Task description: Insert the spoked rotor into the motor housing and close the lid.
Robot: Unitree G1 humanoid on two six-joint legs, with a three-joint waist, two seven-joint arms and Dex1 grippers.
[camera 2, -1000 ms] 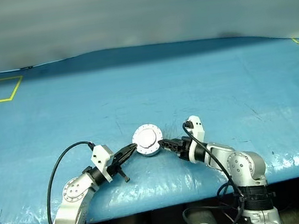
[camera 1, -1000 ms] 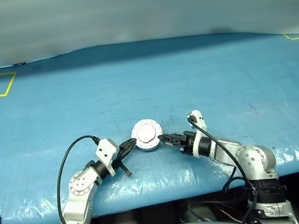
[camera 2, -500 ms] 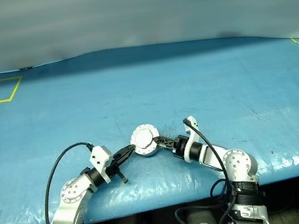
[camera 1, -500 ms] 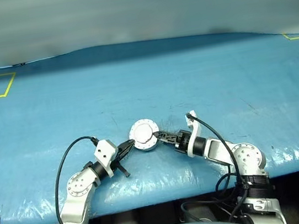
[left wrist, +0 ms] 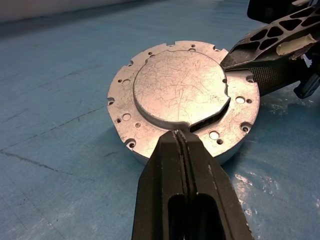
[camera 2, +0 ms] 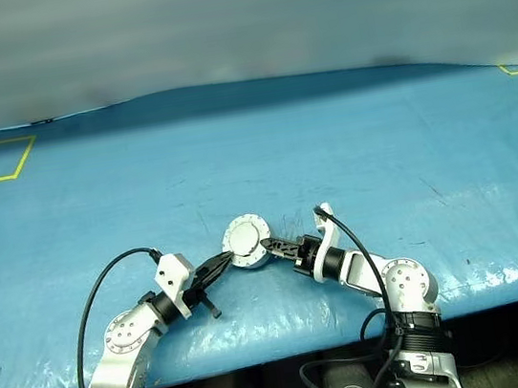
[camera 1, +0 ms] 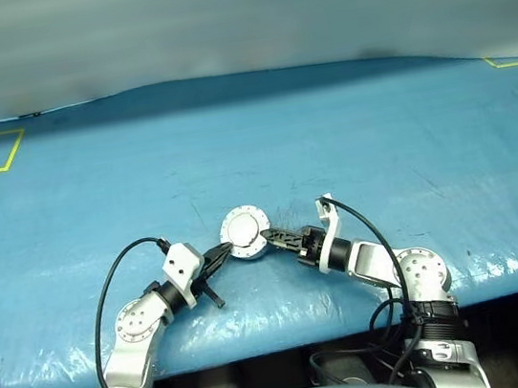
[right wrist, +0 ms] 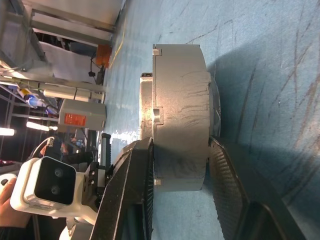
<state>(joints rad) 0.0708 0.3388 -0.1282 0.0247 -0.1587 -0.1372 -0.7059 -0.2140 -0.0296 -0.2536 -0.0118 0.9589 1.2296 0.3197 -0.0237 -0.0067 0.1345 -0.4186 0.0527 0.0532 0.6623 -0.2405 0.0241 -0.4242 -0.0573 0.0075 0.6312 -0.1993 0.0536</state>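
Right hand [camera 1: 267,239], black two-finger: fingers now straddle round silver-grey metal motor housing [right wrist: 182,115], one over lid side, one under base; a second ago it sat just right of puck, apart. Jaws narrowing, contact with metal not certain.

Left hand [left wrist: 181,145]: fingers pressed together, tip at puck's near edge, unmoved.

Smooth grey lid [left wrist: 180,86] with raised centre circle lies on housing, lower centre of frame, on blue surface [camera 1: 377,139]. Puck shifted slightly left.

Judgement: rotor presumably inside; squeeze would seat lid.
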